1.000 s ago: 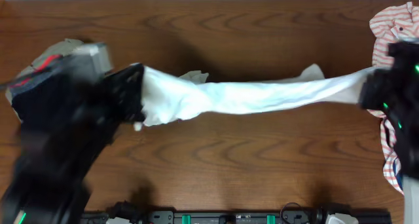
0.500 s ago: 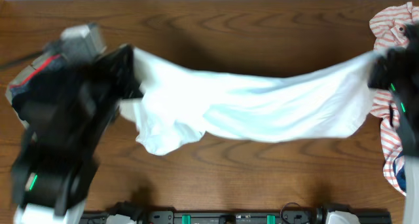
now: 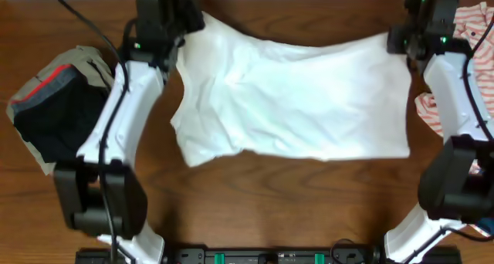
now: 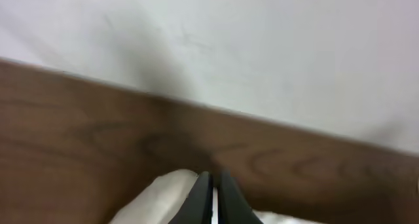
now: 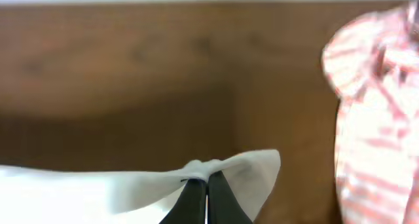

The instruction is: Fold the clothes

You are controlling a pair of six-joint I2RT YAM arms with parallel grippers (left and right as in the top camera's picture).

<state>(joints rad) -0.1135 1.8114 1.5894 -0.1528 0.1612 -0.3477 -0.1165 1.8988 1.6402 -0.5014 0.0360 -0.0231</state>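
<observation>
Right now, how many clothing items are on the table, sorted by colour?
white garment: 1
red-and-white striped garment: 1
dark bundle with a red stripe: 1, though it may hold more than one piece
Total: 3

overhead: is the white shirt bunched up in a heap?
No, the white shirt is spread open in one wide sheet over the wooden table, spanning nearly from one arm to the other.
</observation>
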